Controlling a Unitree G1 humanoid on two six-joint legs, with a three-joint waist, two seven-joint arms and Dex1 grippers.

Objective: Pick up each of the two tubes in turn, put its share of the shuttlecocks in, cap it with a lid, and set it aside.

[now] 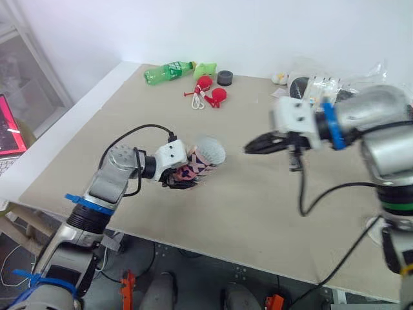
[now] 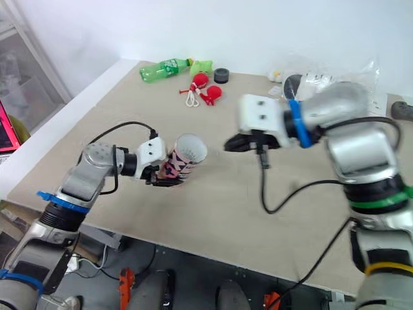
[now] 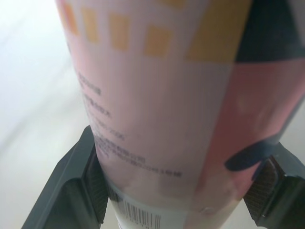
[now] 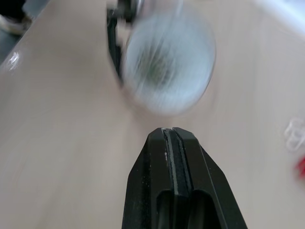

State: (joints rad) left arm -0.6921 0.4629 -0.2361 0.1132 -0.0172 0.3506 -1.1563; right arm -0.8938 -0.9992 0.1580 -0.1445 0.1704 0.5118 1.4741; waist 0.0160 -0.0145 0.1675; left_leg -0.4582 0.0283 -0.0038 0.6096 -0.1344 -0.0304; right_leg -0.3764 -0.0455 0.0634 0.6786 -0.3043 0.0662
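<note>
1. Eye views: The left pincer (image 1: 182, 172) grips a pink-patterned tube (image 1: 201, 160) near its lower end. It holds the tube tilted just above the tan worktop (image 1: 245, 206), with the pale round end pointing toward the robot's right. The right pincer (image 1: 250, 148) hangs a short way off, level with that end. Its two black fingers are pressed together on nothing and their tips point at the tube. Along the far edge of the worktop we see:
   - a green bottle (image 1: 166, 72) lying on its side
   - a pair of red toys (image 1: 210, 91) beside it
   - a black round object (image 1: 224, 78)
   - a heap of clear plastic wrapping (image 1: 335, 77) further to the right

2. Left wrist view: The tube fills the space between the two fingers (image 3: 78, 183), and both ribbed pads bear against its sides — a firm clamp. We can see pink, white and orange blocks of print, small lettering, and a barcode near the tube's bottom edge.

3. Right wrist view: The fingers (image 4: 183, 157) meet with no gap between them and carry nothing. Beyond their tips the tube's round end faces the camera, pale and blurred, so we cannot tell whether it is capped or open. The left pincer's dark finger shows at its edge, with the worktop beneath.
</note>
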